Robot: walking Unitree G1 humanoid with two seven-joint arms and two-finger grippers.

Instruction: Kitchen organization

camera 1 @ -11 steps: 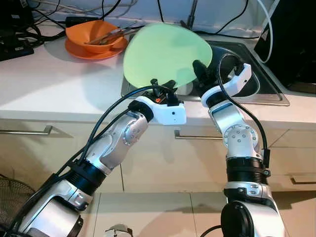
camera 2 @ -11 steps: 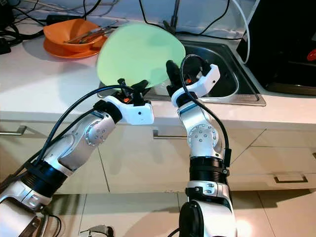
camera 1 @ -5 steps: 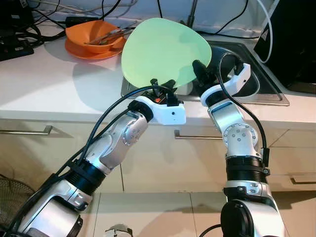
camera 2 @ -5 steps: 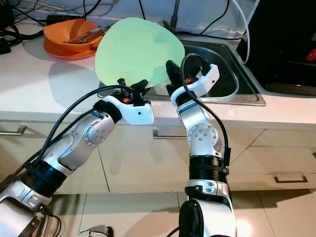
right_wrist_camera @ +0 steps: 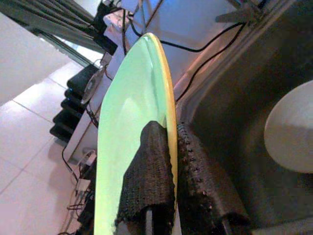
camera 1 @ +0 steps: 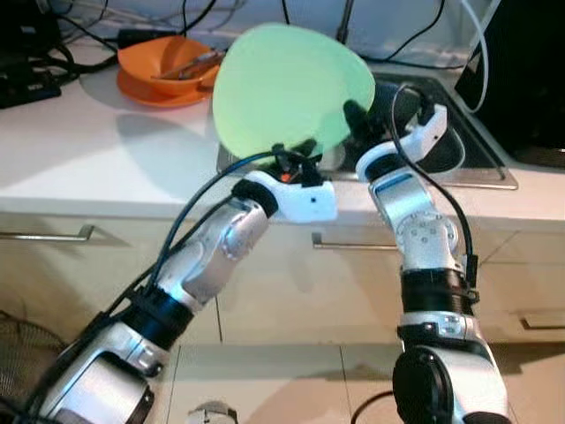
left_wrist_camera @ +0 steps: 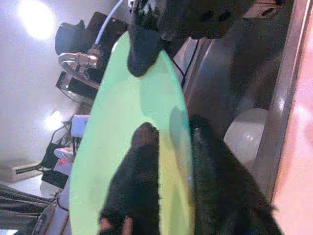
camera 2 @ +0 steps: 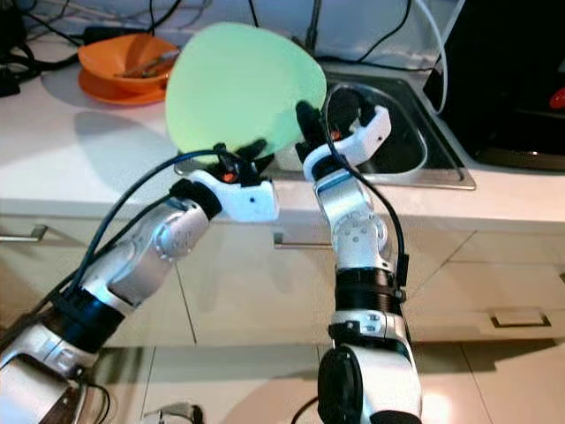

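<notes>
Holding green plate [camera 1: 284, 87] upright over sink [camera 1: 459, 163], left hand [camera 1: 296, 152] and right hand [camera 1: 355, 117] both clamping rim; keeping grips even, raising slightly.

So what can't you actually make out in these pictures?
- Sink basin, eye views: mostly hidden behind the green plate and both arms.
- Utensils in the orange bowl, left eye view: blurred, type unclear.
- White round object in the sink, right wrist view: cut off by the edge.
- Left pincer and right pincer clamp the plate's rim.
</notes>
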